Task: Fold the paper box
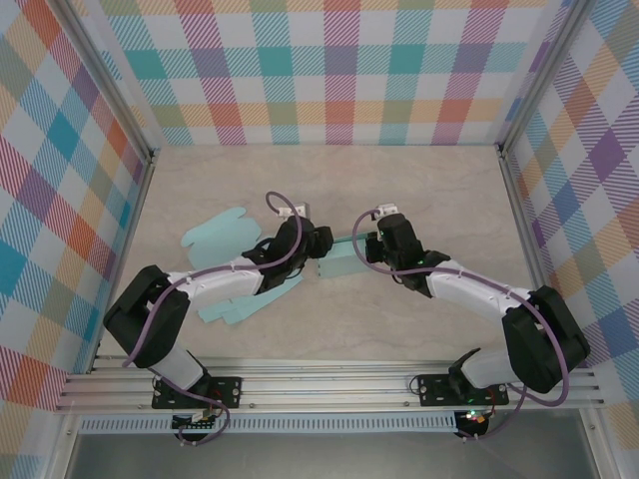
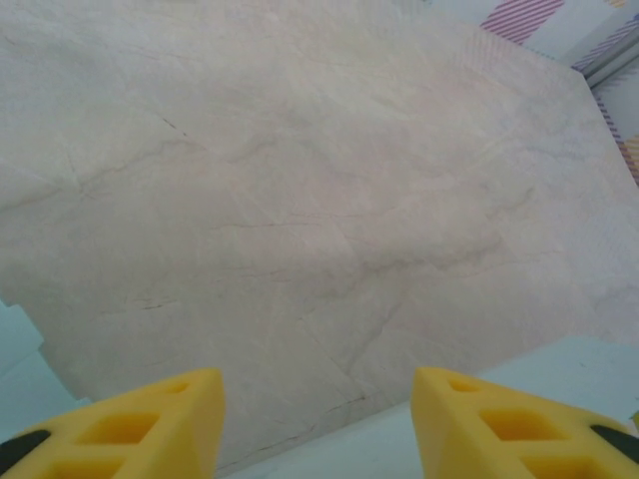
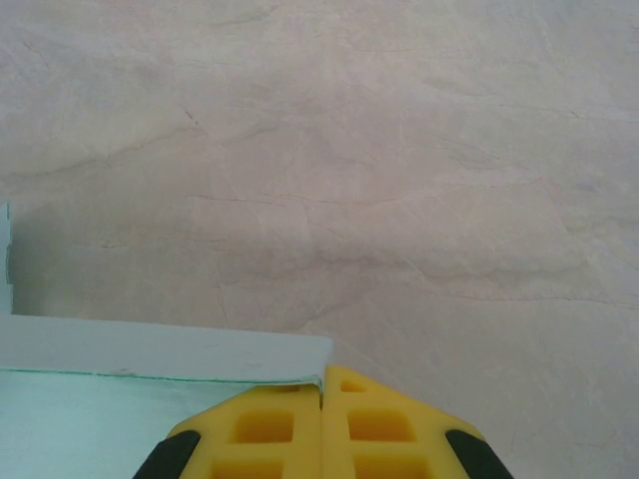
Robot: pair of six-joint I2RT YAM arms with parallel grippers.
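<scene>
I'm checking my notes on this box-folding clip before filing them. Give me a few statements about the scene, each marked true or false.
1. The right gripper is shut on an edge of the paper box. True.
2. The left gripper has its fingers pressed together. False: they stand apart, with bare table showing between them.
3. The paper box is pale teal. True.
4. The table is covered in a checked pattern. False: its top is a plain marbled beige. The checks are on the walls around it.
</scene>
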